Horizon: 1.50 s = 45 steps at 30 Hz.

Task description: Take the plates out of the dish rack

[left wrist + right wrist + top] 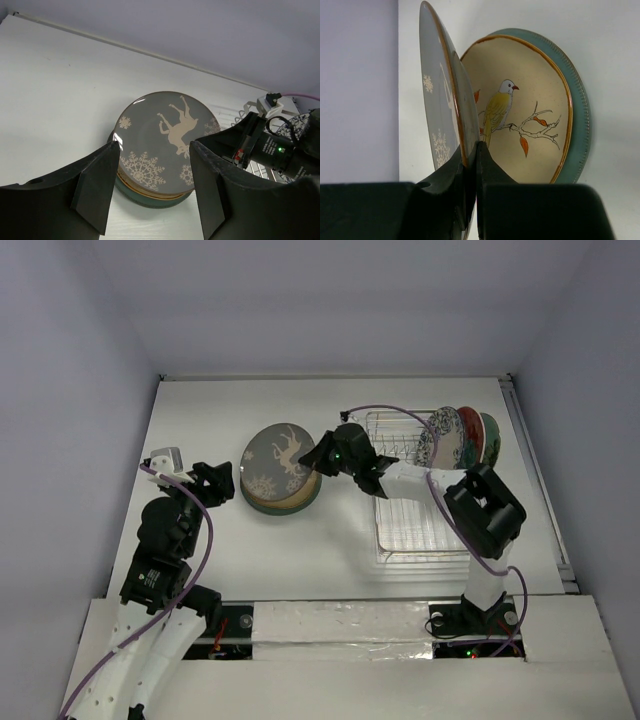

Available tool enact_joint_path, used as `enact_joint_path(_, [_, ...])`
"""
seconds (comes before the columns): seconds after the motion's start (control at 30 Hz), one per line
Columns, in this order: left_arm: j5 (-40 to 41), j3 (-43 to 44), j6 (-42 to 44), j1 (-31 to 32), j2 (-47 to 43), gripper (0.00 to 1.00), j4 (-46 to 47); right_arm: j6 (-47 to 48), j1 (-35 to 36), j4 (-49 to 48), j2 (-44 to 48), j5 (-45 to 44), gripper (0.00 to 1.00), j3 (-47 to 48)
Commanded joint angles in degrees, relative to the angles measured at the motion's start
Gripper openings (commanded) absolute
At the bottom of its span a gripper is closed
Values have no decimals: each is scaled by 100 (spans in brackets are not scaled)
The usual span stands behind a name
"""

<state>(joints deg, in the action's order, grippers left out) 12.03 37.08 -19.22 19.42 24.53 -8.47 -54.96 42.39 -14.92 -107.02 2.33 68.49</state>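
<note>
A grey-brown plate [278, 462] with a cream deer and snowflakes lies tilted on a stack left of the dish rack [412, 490]. My right gripper [320, 458] is shut on its right rim; in the right wrist view the rim [451, 90] sits between my fingers, raised off the cream bird plate [525, 110] and the teal plate [577, 115] below. Three plates stand in the rack's far right end: blue-and-white floral [443, 436], red [470, 436], pale green [490, 439]. My left gripper [222, 483] is open and empty just left of the stack [160, 145].
The silver wire rack's near part is bare grid [415, 530]. White walls enclose the table on three sides. The right arm's purple cable [385, 410] loops over the rack.
</note>
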Motion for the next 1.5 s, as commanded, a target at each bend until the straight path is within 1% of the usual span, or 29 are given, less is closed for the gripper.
enact_joint_path(0.0, [-17, -8, -2, 18, -19, 55, 161, -516, 24, -1513, 15, 277, 0, 77])
enact_joint_path(0.23, [-17, -8, -2, 18, -19, 55, 170, -656, 76, -1672, -143, 321, 0, -178])
enact_joint_path(0.33, [-17, 1, -2, 18, -37, 55, 170, -665, 76, -1637, -205, 295, 4, -257])
enact_joint_path(0.43, [-17, -8, 6, 18, -10, 55, 161, -621, 138, -1479, -249, 260, 14, -310])
enact_joint_path(0.47, [-17, 1, -2, 18, -10, 55, 161, -578, 138, -1427, -258, 242, 22, -319])
enact_joint_path(0.5, [-17, -8, -2, 18, -27, 55, 161, -525, 138, -1087, -258, 216, 25, -258])
enact_joint_path(0.6, [-17, 1, -2, 18, -36, 55, 170, -270, 252, -409, -293, 32, 33, -99])
enact_joint_path(0.67, [-17, -8, 6, 18, -45, 55, 179, -182, 252, -293, -249, -13, 39, -143])
enact_joint_path(0.73, [-17, -8, -2, 18, -36, 55, 188, -138, 252, -82, -197, -171, 42, -222])
enact_joint_path(0.77, [-17, -8, 6, 18, -36, 55, 188, -86, 304, -21, -127, -197, 49, -248])
enact_joint_path(0.83, [-17, -17, -2, 18, -54, 55, 196, 46, 305, 199, -73, -390, 51, -248])
enact_joint_path(0.87, [-17, -17, -2, 18, -71, 55, 197, 90, 305, 278, -56, -417, 57, -222])
enact_joint_path(0.93, [-17, -8, 6, 18, -80, 55, 196, 230, 305, 638, 23, -601, 64, -161])
enact_joint_path(0.97, [-17, -8, 6, 18, -98, 55, 197, 362, 305, 761, 41, -706, 70, -65])
enact_joint_path(1.03, [-17, -8, 6, 18, -124, 55, 197, 503, 358, 1130, 67, -751, 76, 32])
enact_joint_path(1.07, [-17, -8, -2, 18, -142, 55, 197, 652, 358, 1253, 67, -777, 81, 137])
enact_joint_path(1.1, [-17, -8, 6, 18, -159, 55, 197, 723, 358, 1472, 59, -856, 84, 199])
enact_joint_path(1.2, [-17, 1, 6, 18, -203, 55, 179, 1021, 358, 2166, -29, -927, 92, 472])
enact_joint_path(1.27, [-17, 10, 6, 70, -221, 55, 179, 1328, 358, 2448, -230, -840, 97, 647])
enact_joint_path(1.3, [-17, 1, 6, 71, -230, 55, 188, 1452, 358, 2693, -344, -787, 98, 805])
enact_joint_path(1.37, [-17, 10, 6, 71, -256, 55, 179, 1549, 358, 2827, -363, -743, 100, 876])
enact_joint_path(1.47, [-17, 10, 6, 71, -300, 55, 179, 1698, 358, 3064, -267, -848, 100, 956])
